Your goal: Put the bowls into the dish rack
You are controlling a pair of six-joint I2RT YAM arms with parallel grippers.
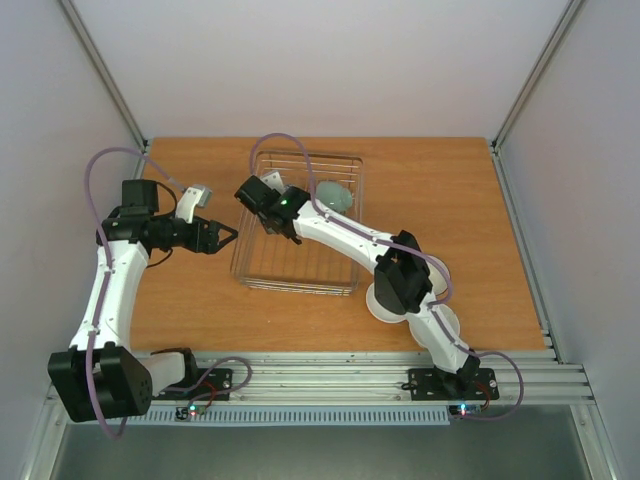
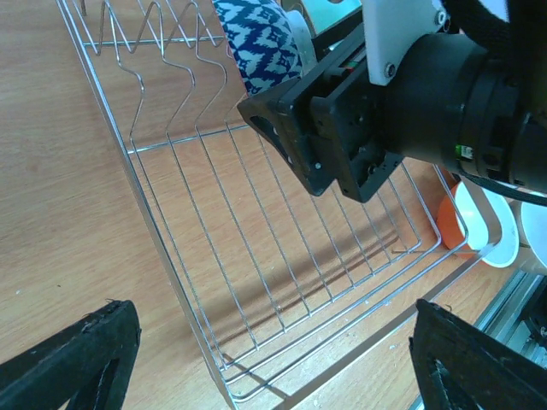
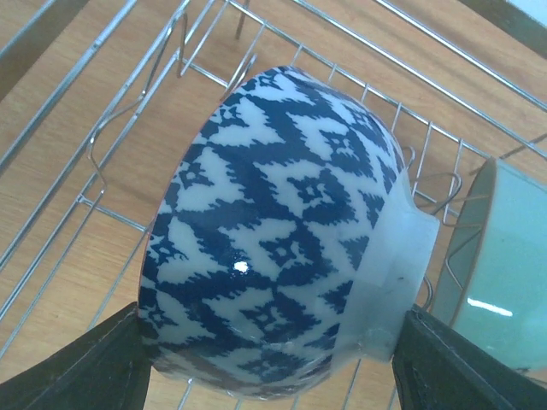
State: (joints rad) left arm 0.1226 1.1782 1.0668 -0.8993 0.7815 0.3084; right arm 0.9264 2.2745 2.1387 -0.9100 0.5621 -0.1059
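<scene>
The silver wire dish rack (image 1: 300, 262) stands mid-table. A mint green bowl (image 1: 335, 197) sits on edge in its far right part. My right gripper (image 1: 265, 207) reaches into the rack's far left part. In the right wrist view it (image 3: 273, 350) is shut on a dark blue patterned bowl (image 3: 273, 222), held on its side over the rack wires, with the mint bowl (image 3: 500, 256) beside it. My left gripper (image 1: 224, 238) is open and empty just outside the rack's left side; its wrist view shows the rack (image 2: 214, 282) and the blue bowl (image 2: 256, 43).
An orange bowl (image 2: 446, 224) with a white inside lies right of the rack's near corner, with another pale bowl (image 2: 537, 235) beside it. From above both bowls (image 1: 380, 305) (image 1: 447, 322) are partly hidden under the right arm. Metal rails run along the table's near edge.
</scene>
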